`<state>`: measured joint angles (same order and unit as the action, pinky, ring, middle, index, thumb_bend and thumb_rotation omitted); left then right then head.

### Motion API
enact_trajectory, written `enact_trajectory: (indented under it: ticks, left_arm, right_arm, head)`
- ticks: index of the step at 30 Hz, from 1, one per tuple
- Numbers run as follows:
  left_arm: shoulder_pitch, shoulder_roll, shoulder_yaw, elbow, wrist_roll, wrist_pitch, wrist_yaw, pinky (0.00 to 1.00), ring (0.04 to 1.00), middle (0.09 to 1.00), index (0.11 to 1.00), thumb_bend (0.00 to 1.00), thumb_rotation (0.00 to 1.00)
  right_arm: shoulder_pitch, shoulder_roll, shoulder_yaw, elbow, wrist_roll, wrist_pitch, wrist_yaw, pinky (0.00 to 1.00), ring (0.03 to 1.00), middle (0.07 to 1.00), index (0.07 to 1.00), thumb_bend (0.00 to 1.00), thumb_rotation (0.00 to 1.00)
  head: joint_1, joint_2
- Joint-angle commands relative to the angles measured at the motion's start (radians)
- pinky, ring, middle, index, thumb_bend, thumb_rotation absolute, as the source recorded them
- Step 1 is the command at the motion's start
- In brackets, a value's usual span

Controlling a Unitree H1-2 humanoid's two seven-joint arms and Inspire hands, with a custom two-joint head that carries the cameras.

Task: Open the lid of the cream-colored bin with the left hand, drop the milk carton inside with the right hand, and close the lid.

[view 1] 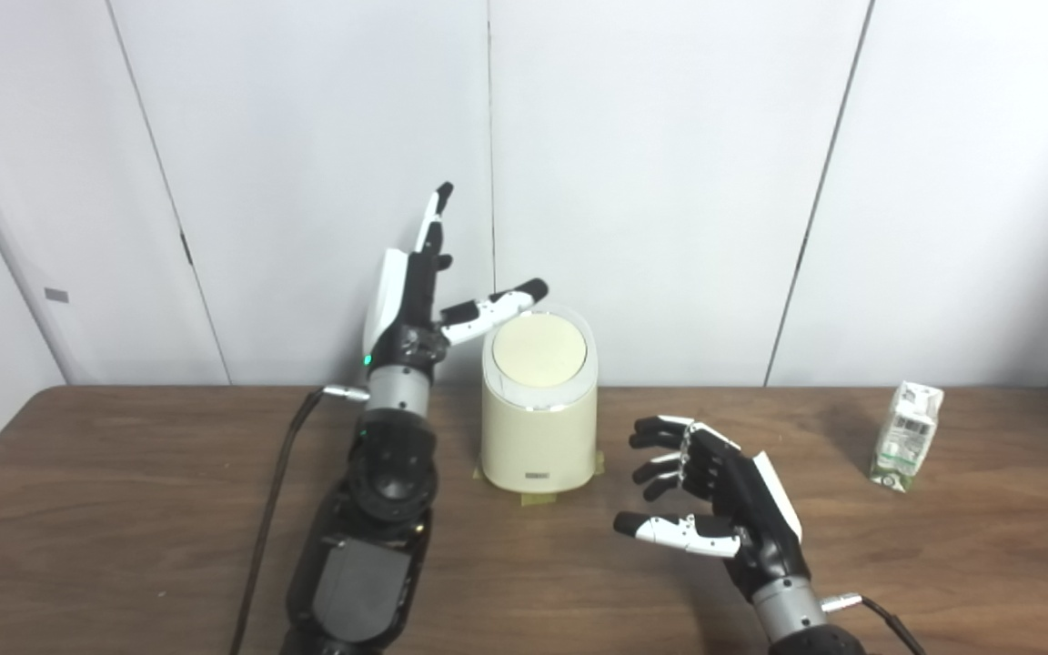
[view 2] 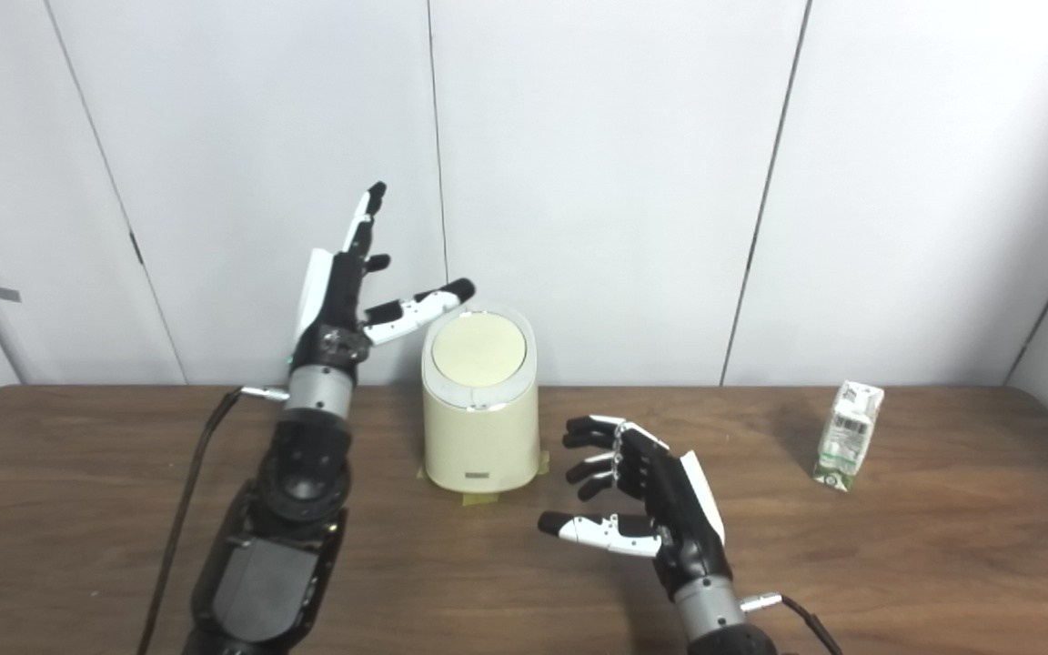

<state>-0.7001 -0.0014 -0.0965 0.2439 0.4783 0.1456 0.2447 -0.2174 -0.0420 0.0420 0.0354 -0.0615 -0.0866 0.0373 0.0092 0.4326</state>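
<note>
The left hand (view 1: 415, 305) is raised beside the upper left of the cream-colored bin (view 1: 539, 428), fingers spread and pointing upward, nothing held. Its thumb (view 1: 492, 309) is stretched toward the bin's rim and ends just above the top of the lid (view 1: 539, 350); whether it touches cannot be told. The lid is seen lying flat and closed in its tilted ring.

The right hand (view 1: 715, 500) hovers low over the counter (view 1: 124, 509), in front and to the right of the bin, fingers parted and loosely curled, empty. It is near the bin but apart from it.

The bin stands upright on the counter, and tape tabs (view 1: 533, 496) are seen at its base, so it is judged unlikely to slide when the lid is pressed. The lid is judged a stiff, smooth disc that probably tips or swings under a push near its edge rather than being gripped.

The milk carton (view 1: 906, 435) stands upright well to the right of the bin, far from both hands. It is judged small, light and easily toppled, with thin card walls that would dent under a hard squeeze. It is best taken across its flat side faces around mid-height, with a gentle hold.
</note>
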Motion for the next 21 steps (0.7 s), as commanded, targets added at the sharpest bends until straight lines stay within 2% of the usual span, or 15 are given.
enact_trajectory:
  ticks: [1,3,6,8,15,21]
  left_arm:
    - [-0.082,0.006,-0.017,0.011,0.044,-0.02,0.044,0.79,1.0,1.0,1.0,0.88,0.34]
    - [-0.091,0.013,-0.032,0.045,0.061,-0.032,0.057,0.86,1.0,1.0,1.0,0.87,0.34]
    - [-0.102,0.019,-0.045,0.084,0.074,-0.035,0.068,0.9,1.0,1.0,1.0,0.89,0.32]
    - [-0.106,0.025,-0.055,0.102,0.083,-0.029,0.067,0.89,1.0,1.0,1.0,0.89,0.32]
    - [-0.104,0.037,-0.063,0.14,0.08,-0.032,0.062,0.89,1.0,1.0,1.0,0.89,0.22]
    - [-0.098,0.051,-0.069,0.154,0.086,-0.026,0.059,0.85,1.0,1.0,1.0,0.88,0.15]
  right_arm:
    - [-0.031,0.003,0.0,-0.037,0.012,-0.046,0.004,0.44,0.547,0.671,0.665,0.66,0.0]
    - [-0.029,0.005,-0.001,-0.044,0.014,-0.03,0.002,0.44,0.543,0.674,0.666,0.66,0.0]
    - [-0.03,0.006,-0.001,-0.045,0.012,-0.031,0.0,0.45,0.535,0.673,0.666,0.65,0.0]
    - [-0.03,0.005,0.0,-0.044,0.009,-0.038,-0.001,0.45,0.533,0.674,0.666,0.65,0.0]
    - [-0.032,0.004,0.001,-0.042,0.0,-0.049,-0.004,0.45,0.542,0.676,0.663,0.64,0.0]
    - [-0.031,0.008,0.002,-0.049,0.002,-0.041,-0.003,0.44,0.528,0.667,0.662,0.62,0.0]
  head:
    - [-0.002,0.001]
    - [-0.004,0.002]
    - [-0.006,0.002]
    - [-0.007,0.002]
    - [-0.009,0.007]
    - [-0.013,0.012]
